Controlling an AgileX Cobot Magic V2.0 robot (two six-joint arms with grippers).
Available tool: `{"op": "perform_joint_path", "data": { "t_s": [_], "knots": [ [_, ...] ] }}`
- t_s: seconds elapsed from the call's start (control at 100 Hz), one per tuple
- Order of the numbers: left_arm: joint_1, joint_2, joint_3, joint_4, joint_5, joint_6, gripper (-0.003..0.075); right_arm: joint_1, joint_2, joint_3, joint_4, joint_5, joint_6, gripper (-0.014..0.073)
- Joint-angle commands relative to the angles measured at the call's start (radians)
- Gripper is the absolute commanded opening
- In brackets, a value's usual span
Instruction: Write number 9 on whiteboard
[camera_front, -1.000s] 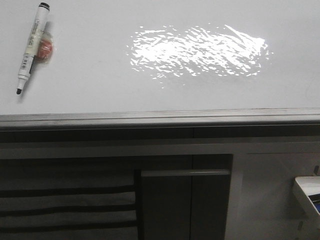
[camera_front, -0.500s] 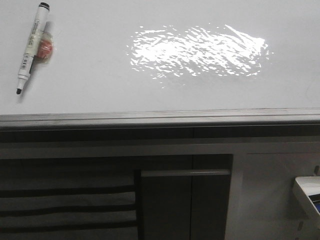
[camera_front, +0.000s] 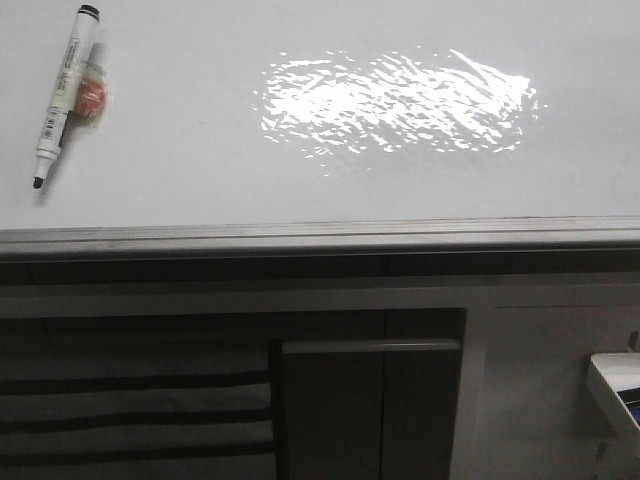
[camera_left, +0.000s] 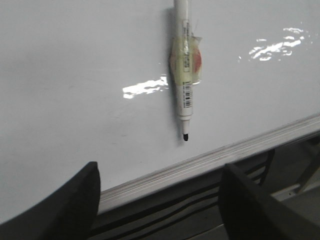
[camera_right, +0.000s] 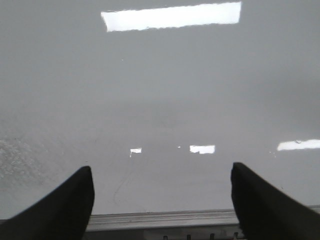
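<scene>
The whiteboard (camera_front: 200, 170) is a glossy white board with a bright glare patch (camera_front: 395, 100) and a grey edge strip (camera_front: 320, 235). A white marker (camera_front: 62, 95) with a bare black tip lies on it at the far left, taped to a small red round piece (camera_front: 92, 98). In the left wrist view the marker (camera_left: 184, 75) lies ahead of my open, empty left gripper (camera_left: 160, 205). My right gripper (camera_right: 162, 200) is open and empty over the board's edge. A faint thin curved stroke with a hooked end (camera_right: 122, 179) shows there; I see no loop. The front view shows no number 9.
Below the edge strip are dark cabinet panels (camera_front: 330, 400) with a pale handle bar (camera_front: 370, 345) and dark slats (camera_front: 130, 410). A white boxy object (camera_front: 615, 385) juts in at the lower right. Neither arm shows in the front view.
</scene>
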Motion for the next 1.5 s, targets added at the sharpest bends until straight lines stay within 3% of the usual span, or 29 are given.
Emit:
{"op": "perform_joint_path", "data": {
  "t_s": [0.0, 0.38, 0.71, 1.16, 1.36, 1.42, 1.49],
  "knots": [
    [-0.038, 0.075, -0.034, -0.011, -0.148, 0.002, 0.0428, -0.006, 0.016, -0.033, 0.0, -0.071, -0.007, 0.0501],
    [-0.091, 0.38, -0.035, 0.059, -0.536, 0.002, 0.0363, -0.006, 0.016, -0.033, 0.0, -0.071, -0.007, 0.05],
    [-0.091, 0.502, -0.036, 0.059, -0.721, 0.002, 0.0351, -0.006, 0.016, -0.033, 0.0, -0.071, -0.007, 0.05],
    [-0.091, 0.531, -0.036, 0.059, -0.731, 0.002, 0.0054, -0.006, 0.016, -0.033, 0.0, -0.071, -0.007, 0.05],
    [-0.095, 0.521, -0.036, 0.055, -0.721, 0.0, -0.002, -0.006, 0.016, -0.035, 0.0, -0.071, -0.007, 0.05],
    [-0.107, 0.499, -0.05, 0.055, -0.664, -0.004, -0.002, -0.006, 0.023, -0.055, -0.002, -0.03, -0.014, 0.05],
    [-0.134, 0.463, -0.091, 0.085, -0.504, -0.004, -0.002, -0.004, 0.047, -0.101, 0.004, 0.068, -0.014, 0.05]
  ]
}}
